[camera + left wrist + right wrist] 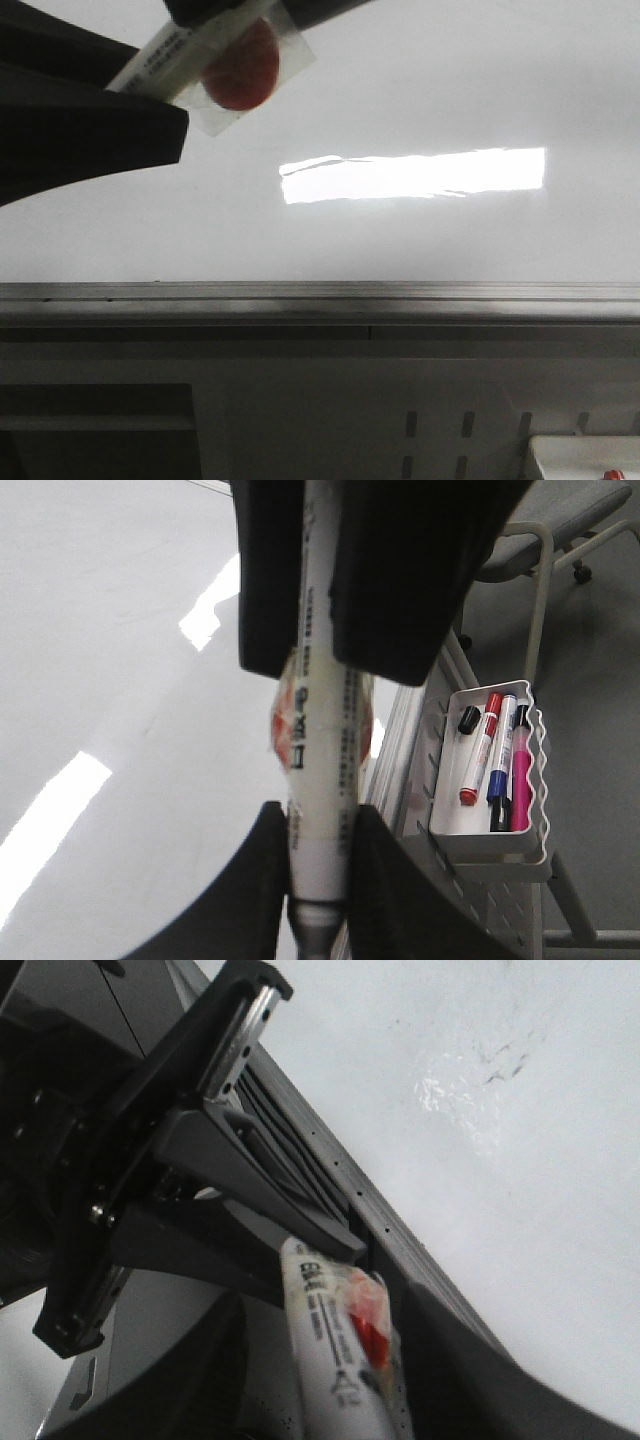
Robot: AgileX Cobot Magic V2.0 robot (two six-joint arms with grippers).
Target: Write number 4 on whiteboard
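Whiteboard (420, 90) stood upright just beyond the fingertips: rigid, glossy, needing light pressure only. No number 4 on it yet; 0 strokes visible. Left gripper (320, 880) was clamped narrow on the marker (320, 730) at its lower barrel. Right gripper (320, 1370) straddled the same barrel; whether it was gripping, cannot tell. Marker judged light, stiff, slick plastic; best held mid-barrel, clear of the tip.

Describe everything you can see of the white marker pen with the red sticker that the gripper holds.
The white marker pen is a slim plastic tube with black printed text along its barrel and a red round sticker under clear tape. The left gripper is shut on it, its black fingers pressing both sides. It hangs in front of the glossy whiteboard. Its tip is hidden, so contact with the board cannot be told.
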